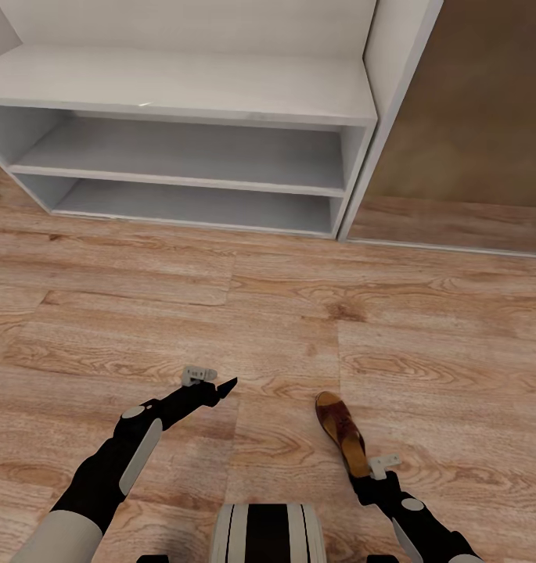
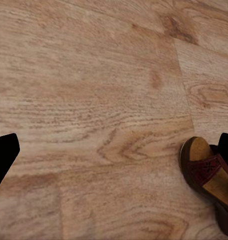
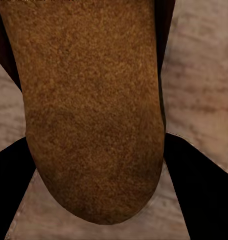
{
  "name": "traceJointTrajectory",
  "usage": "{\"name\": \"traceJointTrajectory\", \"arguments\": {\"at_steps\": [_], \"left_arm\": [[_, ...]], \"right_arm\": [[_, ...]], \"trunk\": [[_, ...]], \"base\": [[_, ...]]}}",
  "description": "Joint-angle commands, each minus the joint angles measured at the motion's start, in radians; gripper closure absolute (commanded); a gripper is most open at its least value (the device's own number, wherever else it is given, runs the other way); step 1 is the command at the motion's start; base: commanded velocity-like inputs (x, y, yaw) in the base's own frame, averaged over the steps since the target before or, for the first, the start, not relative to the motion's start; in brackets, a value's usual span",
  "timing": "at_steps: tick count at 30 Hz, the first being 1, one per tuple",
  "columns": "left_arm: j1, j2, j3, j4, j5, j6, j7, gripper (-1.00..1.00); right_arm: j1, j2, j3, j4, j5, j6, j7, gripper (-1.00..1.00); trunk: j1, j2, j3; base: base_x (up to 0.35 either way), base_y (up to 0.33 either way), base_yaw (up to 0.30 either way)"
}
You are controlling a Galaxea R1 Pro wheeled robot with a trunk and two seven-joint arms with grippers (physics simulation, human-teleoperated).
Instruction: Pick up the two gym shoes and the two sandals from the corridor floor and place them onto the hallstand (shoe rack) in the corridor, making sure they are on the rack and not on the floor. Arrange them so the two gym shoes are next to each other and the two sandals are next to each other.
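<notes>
Sandal [image 1: 342,432] heel between right gripper [image 1: 360,471] fingers; right wrist: cork sole [image 3: 91,110].

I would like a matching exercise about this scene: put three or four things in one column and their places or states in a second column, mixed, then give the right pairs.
Things:
1. sandal
2. left gripper
3. hallstand
4. right gripper

Places or states:
A. pale grey-white, its two low shelves bare
B. fingers on both sides of the sandal's heel end
C. brown, lying on the wood floor at the lower right of the head view
D. hangs over bare planks, nothing between its fingers

Right pairs: 1-C, 2-D, 3-A, 4-B
</notes>
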Motion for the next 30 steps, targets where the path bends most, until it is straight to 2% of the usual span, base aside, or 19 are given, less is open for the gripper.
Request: {"name": "traceJointTrajectory", "arguments": {"at_steps": [1, 26, 30], "left_arm": [[0.000, 0.001, -0.001, -0.001, 0.011, 0.009, 0.000, -1.00], [-0.001, 0.004, 0.003, -0.002, 0.011, 0.010, 0.000, -1.00], [-0.001, 0.004, 0.003, -0.002, 0.011, 0.011, 0.000, -1.00]], "right_arm": [[0.000, -0.001, 0.003, 0.000, 0.007, -0.003, 0.000, 1.00], [0.000, 0.001, 0.001, -0.007, 0.007, -0.003, -0.002, 1.00], [0.000, 0.001, 0.001, -0.006, 0.007, -0.003, -0.002, 1.00]], "trunk": [[0.000, 0.000, -0.001], [0.000, 0.000, -0.001], [-0.002, 0.001, 0.015]], "base": [[0.000, 0.000, 0.000], [0.000, 0.000, 0.000], [0.000, 0.000, 0.000]]}}
